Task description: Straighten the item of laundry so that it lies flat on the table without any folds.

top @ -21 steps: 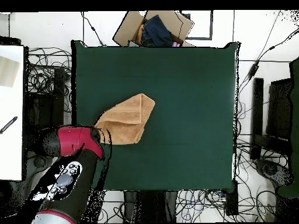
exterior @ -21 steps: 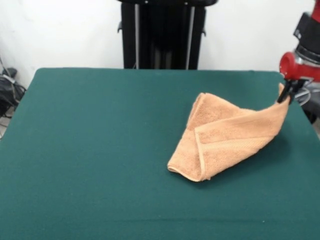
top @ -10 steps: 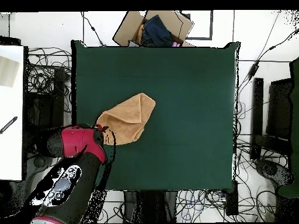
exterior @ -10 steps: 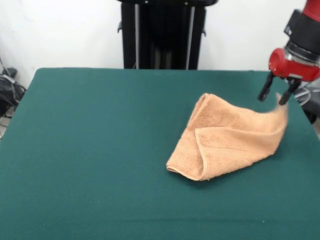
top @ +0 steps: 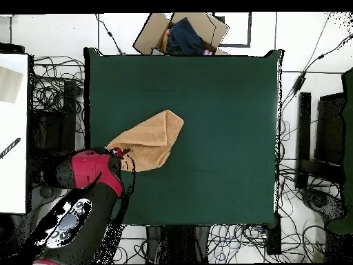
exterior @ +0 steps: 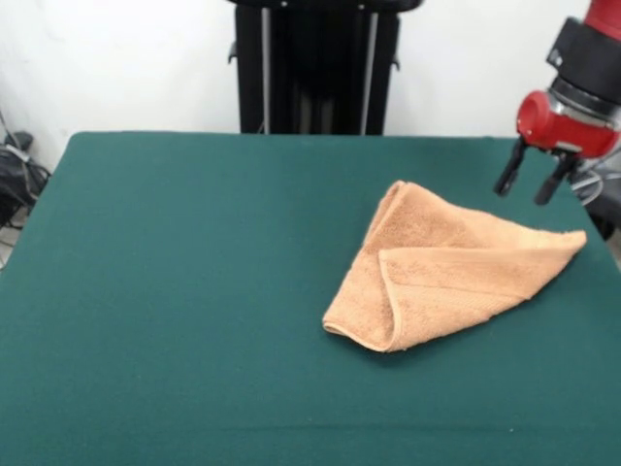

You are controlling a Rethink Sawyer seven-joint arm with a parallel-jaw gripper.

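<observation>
A: Where is the hand towel (exterior: 441, 272) right now?

B: Right of centre in the front view, lying on the green table (exterior: 194, 291). It is folded over itself into a rough wedge, with one point stretched out toward the right edge of the frame and a doubled, hemmed corner toward the bottom centre. In the overhead view it sits left of centre, its long point aimed at the lower left.

A: And the pincer (exterior: 527, 181)?

B: Upper right in the front view, hanging above the table just beyond the towel's stretched point. Its two black fingers are spread apart with nothing between them, and they are not touching the cloth.

A: How would you expect the towel to behave?

B: Terry cloth, so light, limp and a bit grippy against the felt-like top. It will drape rather than hold a shape, and the lower layer will likely drag along if the top one is pulled sideways. Nothing about it is fragile.

A: Where would you take hold?

B: At a corner or along the hem, where the cloth is thickest and easy to pinch. I would go for the upper flap's hemmed corner near the bottom of the wedge, lift it and peel it open away from the fold.
</observation>
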